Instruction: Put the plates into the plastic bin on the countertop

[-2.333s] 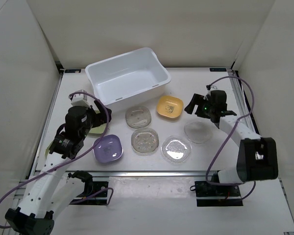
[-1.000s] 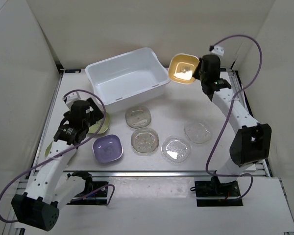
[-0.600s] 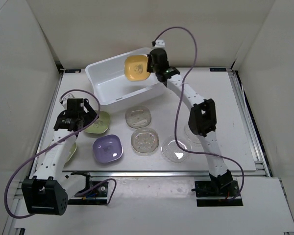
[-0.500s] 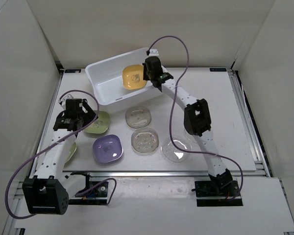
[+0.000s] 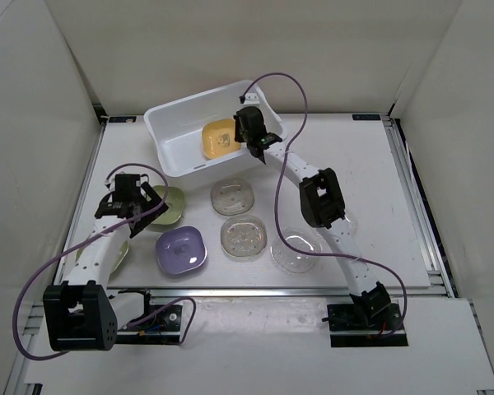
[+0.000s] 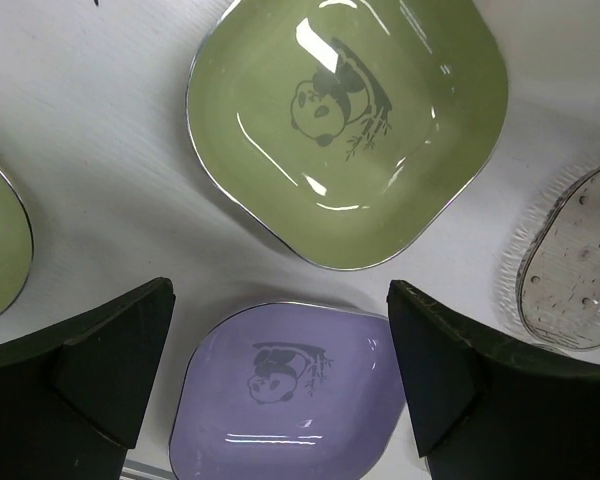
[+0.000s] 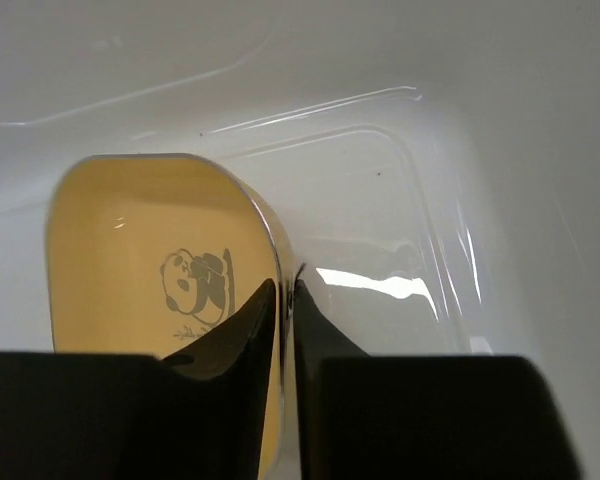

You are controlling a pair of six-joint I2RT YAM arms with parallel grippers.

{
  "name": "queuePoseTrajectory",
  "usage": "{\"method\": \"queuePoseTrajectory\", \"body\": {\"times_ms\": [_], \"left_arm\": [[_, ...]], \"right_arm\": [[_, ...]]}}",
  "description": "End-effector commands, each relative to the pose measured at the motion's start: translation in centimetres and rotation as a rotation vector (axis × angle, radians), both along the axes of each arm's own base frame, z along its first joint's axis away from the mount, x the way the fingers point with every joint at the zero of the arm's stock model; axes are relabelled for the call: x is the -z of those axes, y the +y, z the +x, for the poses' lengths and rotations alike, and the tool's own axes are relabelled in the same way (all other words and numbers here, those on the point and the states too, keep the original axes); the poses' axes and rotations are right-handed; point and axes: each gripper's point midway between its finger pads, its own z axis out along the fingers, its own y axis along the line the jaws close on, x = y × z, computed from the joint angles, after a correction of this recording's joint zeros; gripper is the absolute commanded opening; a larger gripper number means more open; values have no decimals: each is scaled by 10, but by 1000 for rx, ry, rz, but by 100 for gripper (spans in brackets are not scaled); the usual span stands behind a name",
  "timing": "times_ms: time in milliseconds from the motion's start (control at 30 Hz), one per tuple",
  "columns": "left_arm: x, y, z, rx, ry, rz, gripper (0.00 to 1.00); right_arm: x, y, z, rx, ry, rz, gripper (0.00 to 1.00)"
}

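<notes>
The white plastic bin [image 5: 181, 140] stands at the back of the countertop [image 5: 362, 164]. My right gripper [image 5: 245, 136] reaches into it, shut on the rim of a yellow panda plate [image 5: 217, 138]. In the right wrist view the thin rim of the yellow plate [image 7: 150, 260] sits between the two fingers of the right gripper [image 7: 285, 290], low over the bin floor [image 7: 380, 200]. My left gripper [image 5: 136, 206] hangs open above the table. Its fingers frame a purple plate [image 6: 290, 390], and a green plate [image 6: 350, 125] lies just beyond it.
On the table lie the green plate [image 5: 166, 206], the purple plate [image 5: 181, 249] and four clear plates [image 5: 232, 197] [image 5: 244, 235] [image 5: 295, 251]. A second green plate [image 5: 119, 251] sits at the left edge. White walls enclose the sides and back.
The right arm swung left from the back right with the yellow plate and lowered it into the bin. The left gripper drifted slightly left and stayed open.
</notes>
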Motion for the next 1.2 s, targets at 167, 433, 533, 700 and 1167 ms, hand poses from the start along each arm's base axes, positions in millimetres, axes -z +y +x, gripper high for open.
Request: {"method": "queuePoseTrajectory", "body": {"times_ms": [167, 433, 533, 700, 1167], "left_arm": [[13, -2, -6, -66, 17, -47, 99], [22, 8, 3, -231, 11, -59, 91], [30, 8, 5, -261, 36, -76, 86], [51, 8, 2, -320, 98, -90, 82], [71, 32, 4, -558, 131, -29, 24]], "right_arm": [[-65, 6, 12, -30, -165, 56, 43], [-192, -17, -23, -168, -249, 165, 99], [-245, -38, -50, -190, -286, 206, 99], [-288, -86, -101, -198, -325, 202, 99], [-285, -194, -204, 33, -281, 120, 99]]}}
